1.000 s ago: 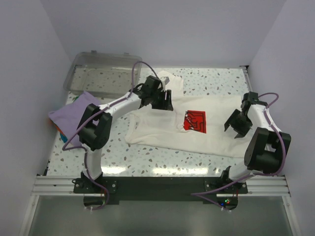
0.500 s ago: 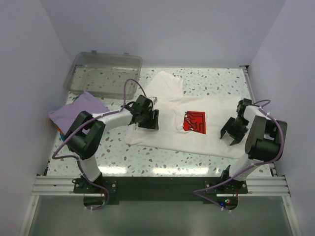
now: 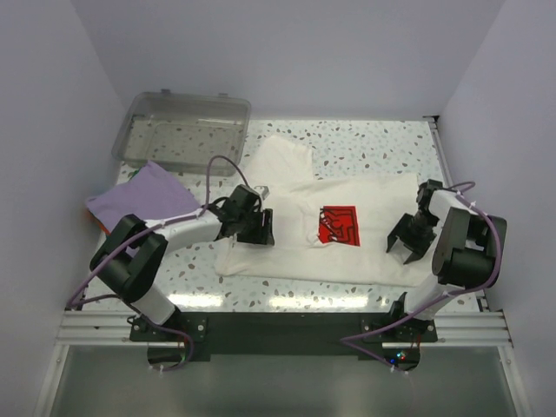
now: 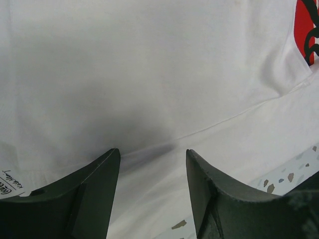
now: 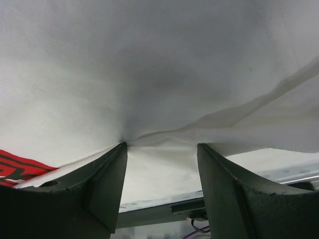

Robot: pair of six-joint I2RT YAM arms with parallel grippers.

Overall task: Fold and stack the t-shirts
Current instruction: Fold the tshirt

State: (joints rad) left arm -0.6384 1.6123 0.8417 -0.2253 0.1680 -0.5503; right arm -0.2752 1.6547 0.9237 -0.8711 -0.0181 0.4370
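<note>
The cream-white t-shirt (image 3: 295,252) lay spread flat on the speckled table (image 3: 373,143), red logo up. The left gripper (image 3: 253,231) pressed down on its left end and the right gripper (image 3: 403,247) on its right end. Both had their jaws spread, with cloth under the tips. The lavender t-shirt (image 3: 143,198) lay well apart, at the table's left edge.

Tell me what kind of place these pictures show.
Probably a robotics lab test cell: plain white walls box in a speckled table, the left arm and right arm are bolted to an aluminium rail, and a cream-white t-shirt lies spread out.
</note>
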